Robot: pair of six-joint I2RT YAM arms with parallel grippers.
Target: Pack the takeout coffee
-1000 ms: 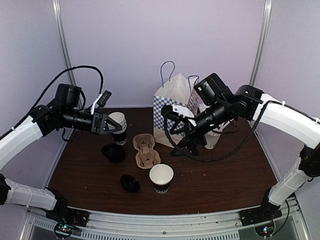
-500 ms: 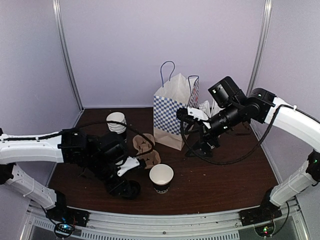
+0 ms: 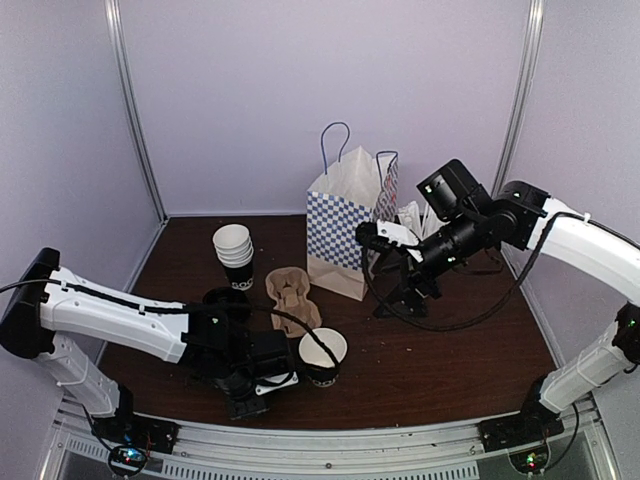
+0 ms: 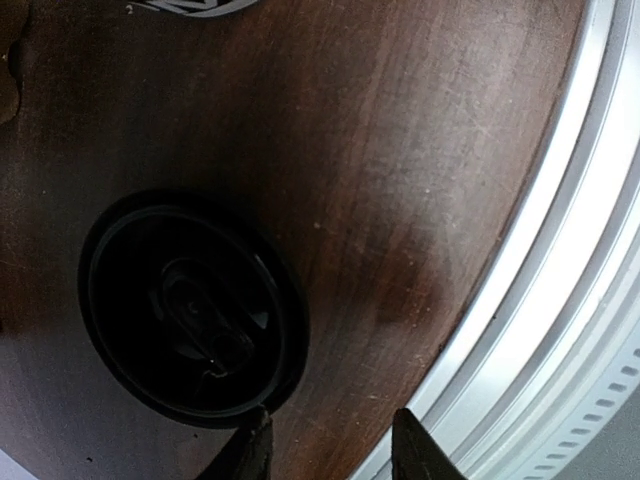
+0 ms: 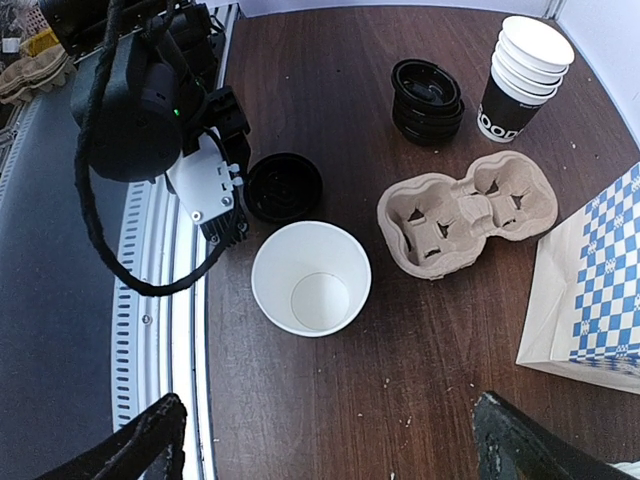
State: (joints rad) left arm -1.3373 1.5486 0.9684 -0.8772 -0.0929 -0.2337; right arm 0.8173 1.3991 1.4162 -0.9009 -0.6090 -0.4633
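Reaching low along the near edge of the dark wooden worktop (image 3: 430,350), the left jaws, at the end of the white left arm (image 3: 120,315), stood apart with only bare wood between them. Their tips sat right at the rim of a round black plastic lid (image 4: 190,320) lying flat there, so the lid lay straight ahead of the left jaws.

The small black paper cup (image 5: 310,278) with pale print, the takeout coffee itself, stood upright just beside that lid, toward the middle of the near edge. Its white mouth was open and bore no lid. We judged the left arm plainly the nearer to both.

The right jaws, on the right arm (image 3: 580,235), were spread wide and empty in front of the tall blue-and-white checkered paper bag (image 3: 340,235) at the far edge. That was well apart from the cup, with a moulded brown pulp cup carrier (image 5: 465,210) between bag and cup.

Since the cup's long axis ran vertical, we thought a grip would have to come in from the side, and the lid go on level from above.
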